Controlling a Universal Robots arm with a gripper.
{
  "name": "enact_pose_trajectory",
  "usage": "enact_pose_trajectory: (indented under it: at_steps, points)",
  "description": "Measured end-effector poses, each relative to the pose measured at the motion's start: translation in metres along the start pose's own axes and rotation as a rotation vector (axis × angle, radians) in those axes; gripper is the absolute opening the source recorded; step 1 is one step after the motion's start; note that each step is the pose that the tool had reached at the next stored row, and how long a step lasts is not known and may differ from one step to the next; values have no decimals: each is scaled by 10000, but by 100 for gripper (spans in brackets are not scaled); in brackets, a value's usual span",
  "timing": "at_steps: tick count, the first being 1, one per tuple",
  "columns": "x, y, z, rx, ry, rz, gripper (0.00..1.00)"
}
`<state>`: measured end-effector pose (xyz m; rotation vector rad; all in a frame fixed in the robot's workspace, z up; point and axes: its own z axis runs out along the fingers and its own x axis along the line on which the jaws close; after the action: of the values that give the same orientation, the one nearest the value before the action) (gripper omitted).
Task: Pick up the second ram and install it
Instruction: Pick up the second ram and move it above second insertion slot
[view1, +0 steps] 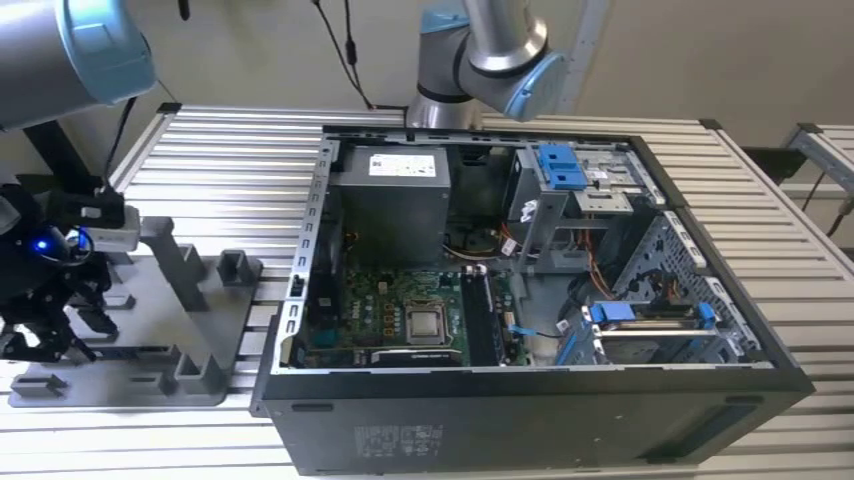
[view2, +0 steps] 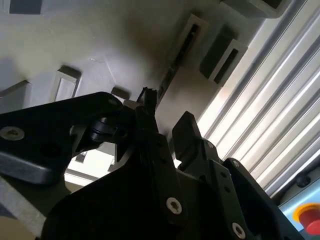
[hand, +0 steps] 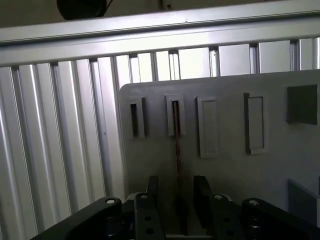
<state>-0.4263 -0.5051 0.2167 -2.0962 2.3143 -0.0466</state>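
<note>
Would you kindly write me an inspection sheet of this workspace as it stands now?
Surface: slatted metal table carrying a grey tray and an open PC case.
Job's things: ram stands on edge in a tray slot; motherboard lies in the case.
Clutter: nothing seen.
Grippers: gripper open over the tray, fingers on either side of the ram, apart from it.
Cables: coloured wires inside the case; black cable hanging by the wall.
Surroundings: arm base behind the case; red button past the table's edge.
</note>
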Motion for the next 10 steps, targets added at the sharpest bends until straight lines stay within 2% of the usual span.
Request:
enact_pose_trajectory:
  at_steps: [5,10]
  points:
    - [-5,4,91,34,-16,-340,42]
    - [-13,9,161,38,-21,-497,42]
